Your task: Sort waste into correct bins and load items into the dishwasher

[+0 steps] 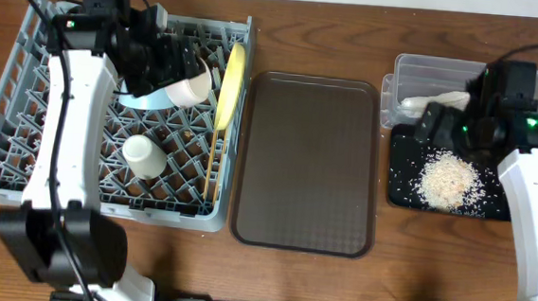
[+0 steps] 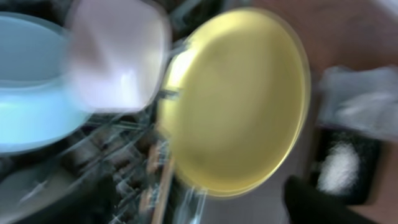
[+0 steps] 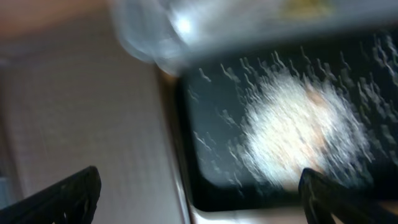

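The grey dish rack [image 1: 25, 105] holds the yellow plate [image 1: 229, 81] on edge, a white bowl [image 1: 191, 88], a light-blue bowl [image 1: 149, 99], a cream cup [image 1: 142, 156] and chopsticks [image 1: 212, 170]. My left gripper [image 1: 173, 60] hovers open over the white bowl [image 2: 118, 56], beside the plate [image 2: 239, 99] and the blue bowl [image 2: 28, 93]. My right gripper [image 3: 202, 196] is open and empty above the left edge of the black tray [image 1: 401, 183], which holds rice scraps [image 1: 449, 180] [image 3: 298, 130]. The clear tub [image 1: 417, 74] holds crumpled white paper [image 1: 434, 100]. The snack wrapper is not clearly visible.
The flat brown serving tray [image 1: 306, 163] lies between the rack and the bins. The right arm covers the tub's right part. The table's front edge runs close below the rack and the tray. Both wrist views are blurred.
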`<move>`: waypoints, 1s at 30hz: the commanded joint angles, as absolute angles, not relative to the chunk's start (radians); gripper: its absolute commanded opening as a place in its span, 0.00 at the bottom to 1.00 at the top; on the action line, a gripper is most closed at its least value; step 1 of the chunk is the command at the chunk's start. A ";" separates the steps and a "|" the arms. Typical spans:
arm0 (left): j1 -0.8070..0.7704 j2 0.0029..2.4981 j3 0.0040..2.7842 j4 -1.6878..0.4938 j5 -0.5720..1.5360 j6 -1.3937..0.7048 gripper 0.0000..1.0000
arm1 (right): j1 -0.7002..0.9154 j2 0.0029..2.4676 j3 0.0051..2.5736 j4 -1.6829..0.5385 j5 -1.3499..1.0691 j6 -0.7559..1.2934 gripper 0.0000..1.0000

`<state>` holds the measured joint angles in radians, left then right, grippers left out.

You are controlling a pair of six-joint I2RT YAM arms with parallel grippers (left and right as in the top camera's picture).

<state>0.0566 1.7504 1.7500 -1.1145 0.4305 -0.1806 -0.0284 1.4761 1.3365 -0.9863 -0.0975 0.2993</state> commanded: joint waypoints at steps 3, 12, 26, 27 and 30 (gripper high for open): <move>0.002 1.732 1.751 -1.282 0.035 -0.175 0.91 | 0.113 1.467 1.354 -0.781 -0.095 0.197 0.99; 0.002 1.726 1.702 -1.406 0.040 -0.191 0.91 | 0.096 1.479 1.354 -0.905 -0.035 0.186 0.99; 0.000 1.263 1.298 -1.163 0.067 -0.165 0.91 | 0.086 1.262 1.105 -0.939 -0.061 0.170 0.99; 0.000 1.215 1.259 -1.135 0.070 -0.161 0.91 | 0.086 1.224 1.071 -0.921 -0.061 0.170 0.99; 0.000 1.076 1.151 -1.058 0.071 -0.158 0.91 | 0.086 1.092 0.973 -0.865 -0.056 0.171 0.99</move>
<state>-0.0006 1.1988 1.2552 -1.1042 0.0719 -0.1787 0.0875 1.2171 1.0492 -0.8970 -0.0532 0.1810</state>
